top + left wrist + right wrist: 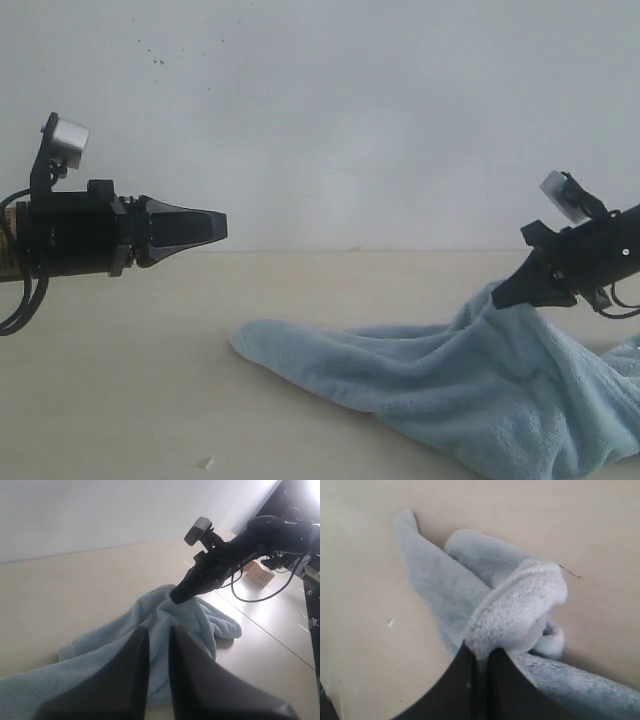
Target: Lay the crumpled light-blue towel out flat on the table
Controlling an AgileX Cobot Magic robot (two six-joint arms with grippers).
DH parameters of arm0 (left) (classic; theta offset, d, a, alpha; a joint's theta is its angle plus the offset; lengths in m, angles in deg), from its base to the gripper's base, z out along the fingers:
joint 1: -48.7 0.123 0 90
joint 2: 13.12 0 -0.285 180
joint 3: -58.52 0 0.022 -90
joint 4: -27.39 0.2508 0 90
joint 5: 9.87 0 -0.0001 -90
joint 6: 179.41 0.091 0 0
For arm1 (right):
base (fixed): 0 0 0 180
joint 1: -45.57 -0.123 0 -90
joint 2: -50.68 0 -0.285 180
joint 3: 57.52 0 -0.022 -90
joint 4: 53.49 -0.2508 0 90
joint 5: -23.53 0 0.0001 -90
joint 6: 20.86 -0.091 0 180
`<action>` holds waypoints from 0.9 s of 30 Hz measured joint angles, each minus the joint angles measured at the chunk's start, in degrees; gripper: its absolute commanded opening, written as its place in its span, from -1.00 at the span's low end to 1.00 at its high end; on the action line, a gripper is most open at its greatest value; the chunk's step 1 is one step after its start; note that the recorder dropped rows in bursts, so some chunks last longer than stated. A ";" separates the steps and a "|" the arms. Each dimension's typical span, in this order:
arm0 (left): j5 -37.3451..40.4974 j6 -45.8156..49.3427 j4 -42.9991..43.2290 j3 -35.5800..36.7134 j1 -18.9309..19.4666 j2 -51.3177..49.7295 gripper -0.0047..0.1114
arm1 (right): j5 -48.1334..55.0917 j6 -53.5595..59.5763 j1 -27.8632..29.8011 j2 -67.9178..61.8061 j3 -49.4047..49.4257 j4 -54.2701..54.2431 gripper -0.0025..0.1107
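Note:
The light-blue towel point(450, 380) lies crumpled on the beige table point(120, 380), running from the middle to the right front. My right gripper point(497, 299) is shut on a raised fold of it, and the cloth hangs down from the fingers in a tent. In the right wrist view the fluffy fold point(515, 610) bulges out from between the shut jaws of the gripper point(481, 650). My left gripper point(222, 226) hovers high at the left, well clear of the towel. Its fingers point(157, 628) stand a narrow gap apart with nothing between them, pointing toward the towel point(100, 650).
An off-white speckled wall point(320, 100) backs the table. A small white speck point(208, 463) lies on the table in front of the towel's left tip. A small cardboard box point(260, 572) and loose black cables sit beyond the right arm.

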 measured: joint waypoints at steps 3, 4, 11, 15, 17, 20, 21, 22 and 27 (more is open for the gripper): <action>-0.09 0.85 1.01 0.00 0.00 0.12 -0.85 | 0.00 0.63 -3.09 2.41 0.00 0.88 -0.96; -0.09 1.75 1.92 0.00 0.00 0.46 -0.85 | 0.00 0.76 -4.52 3.12 0.00 2.09 -0.96; 5.14 4.45 7.04 0.00 0.00 8.62 -0.85 | 0.00 -0.24 -15.90 8.59 0.00 10.54 -0.96; 8.94 4.59 12.62 0.00 0.00 14.82 -0.85 | 0.00 -3.59 -23.84 12.02 0.00 17.26 -0.96; 9.18 4.59 15.96 0.00 0.00 17.08 -0.85 | 0.00 -5.74 -27.68 12.96 0.00 21.47 -0.96; 9.18 4.22 19.47 0.15 0.00 20.10 -0.85 | 0.12 -10.92 -35.54 13.84 0.00 30.93 -0.96; 9.18 3.63 20.62 0.35 0.00 21.07 -0.85 | 0.12 -13.04 -38.16 13.97 0.00 34.37 -0.96; 9.18 2.93 21.29 0.39 0.00 21.76 -0.85 | 0.12 -14.22 -40.64 13.97 0.00 36.28 -0.96; 13.75 -2.66 22.24 2.93 0.00 25.47 -0.85 | 0.12 -16.91 -51.07 14.20 0.00 40.11 -0.96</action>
